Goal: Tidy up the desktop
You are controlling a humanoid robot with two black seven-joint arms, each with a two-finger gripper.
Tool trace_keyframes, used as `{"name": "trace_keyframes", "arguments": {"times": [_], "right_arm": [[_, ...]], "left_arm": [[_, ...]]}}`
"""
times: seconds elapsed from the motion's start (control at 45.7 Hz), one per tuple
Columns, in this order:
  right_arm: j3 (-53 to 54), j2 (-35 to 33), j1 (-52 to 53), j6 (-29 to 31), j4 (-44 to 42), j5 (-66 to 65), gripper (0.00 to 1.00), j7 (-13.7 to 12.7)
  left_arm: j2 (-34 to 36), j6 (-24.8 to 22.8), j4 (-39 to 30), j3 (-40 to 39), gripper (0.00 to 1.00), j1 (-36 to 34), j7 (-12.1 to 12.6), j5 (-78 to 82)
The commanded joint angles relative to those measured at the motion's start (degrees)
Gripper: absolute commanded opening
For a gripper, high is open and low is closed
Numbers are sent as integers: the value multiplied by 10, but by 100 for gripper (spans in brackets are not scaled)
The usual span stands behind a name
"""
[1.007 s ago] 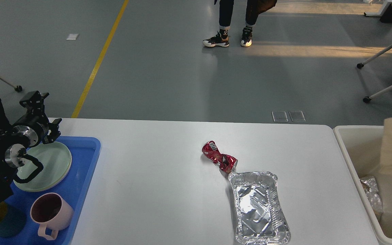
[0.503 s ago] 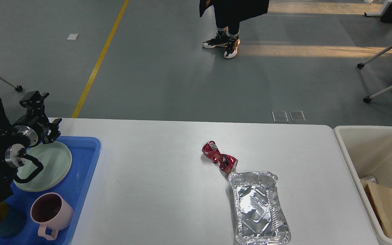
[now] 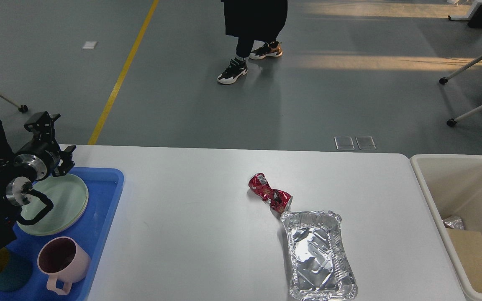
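At 9 o'clock, the left gripper (image 3: 50, 140) hangs over the blue tray (image 3: 103, 200); jaws spread, nothing held. On the desk (image 3: 191, 217), the crushed can (image 3: 270, 194) touches the foil tray (image 3: 318, 255): lifting either may displace the other.

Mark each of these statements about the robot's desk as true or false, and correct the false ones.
1. The crushed red can lies on the white desk. True.
2. The foil tray sits inside the cream bin. False: it lies on the desk, beside the can.
3. The pink mug stands in the blue tray. True.
4. The green plate lies on the floor. False: it lies in the blue tray.
5. The left gripper holds the can. False: it is over the blue tray, far from the can.
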Motion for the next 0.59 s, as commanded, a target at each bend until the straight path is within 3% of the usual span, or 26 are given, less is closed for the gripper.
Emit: {"name": "trace_keyframes", "arguments": {"times": [0.0,0.569], "right_arm": [[0,9,41,0,12,2,100,0],[-1,50,77,0,70,4,100,-1]], "left_arm": [[0,0,0,0,96,0,0,0],[0,0,0,0,96,0,0,0]]}}
